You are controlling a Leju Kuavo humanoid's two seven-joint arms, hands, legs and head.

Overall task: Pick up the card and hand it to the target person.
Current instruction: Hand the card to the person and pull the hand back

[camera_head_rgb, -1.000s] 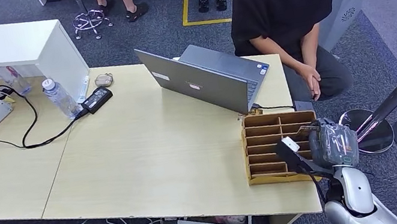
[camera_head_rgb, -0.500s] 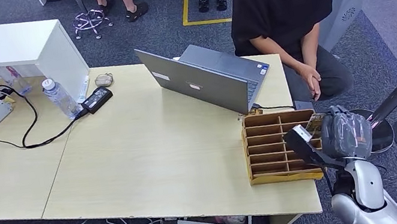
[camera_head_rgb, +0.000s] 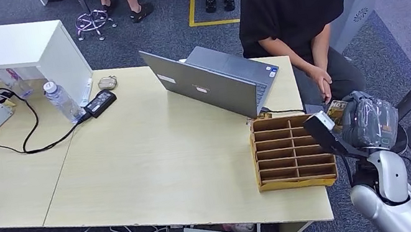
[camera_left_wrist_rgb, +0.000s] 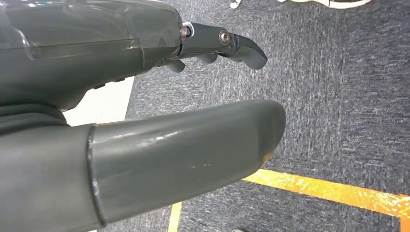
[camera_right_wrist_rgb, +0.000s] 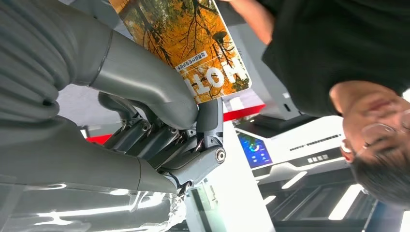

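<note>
The right hand (camera_head_rgb: 363,122) pinches the card (camera_right_wrist_rgb: 186,41) between thumb and fingers, off the tabletop's right edge beside the rack (camera_head_rgb: 288,152). Pickup looks done; the handover to the person (camera_head_rgb: 298,6) remains. The left hand (camera_left_wrist_rgb: 145,111) holds nothing, fingers apart.

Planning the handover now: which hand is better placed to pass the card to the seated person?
Right. The right hand already pinches the card close to the person's hand. The left hand hangs over carpet, holding nothing.
</note>
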